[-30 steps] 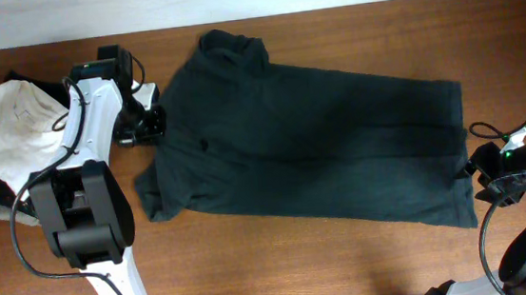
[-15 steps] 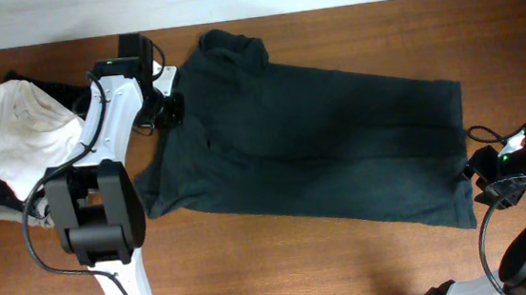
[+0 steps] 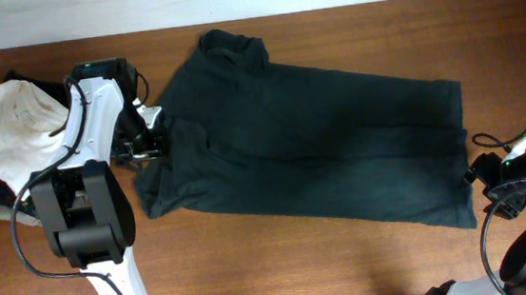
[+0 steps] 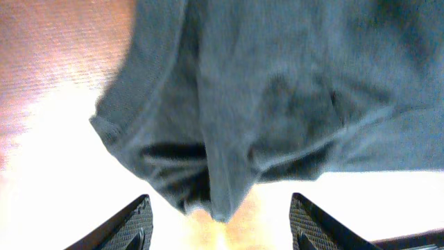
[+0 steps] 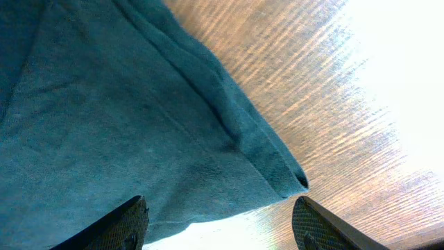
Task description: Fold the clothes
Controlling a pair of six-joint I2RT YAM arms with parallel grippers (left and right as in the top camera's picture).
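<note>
While flat on table, one green shirt

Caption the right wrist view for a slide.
Right gripper, jaws open, over the hem corner of the dark teal shirt on the wooden table.

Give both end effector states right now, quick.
Left end effector: open, bunched edge of the dark green shirt lies ahead, ungripped.
Right end effector: open, at the shirt's hem corner.

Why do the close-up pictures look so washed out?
Overhead: even light, sharp, the dark shirt clear on the table. Left wrist: white glare swamps the bottom, the shirt soft and blurry. Right wrist: glare bleaches the table at right; the hem looks crisp.
</note>
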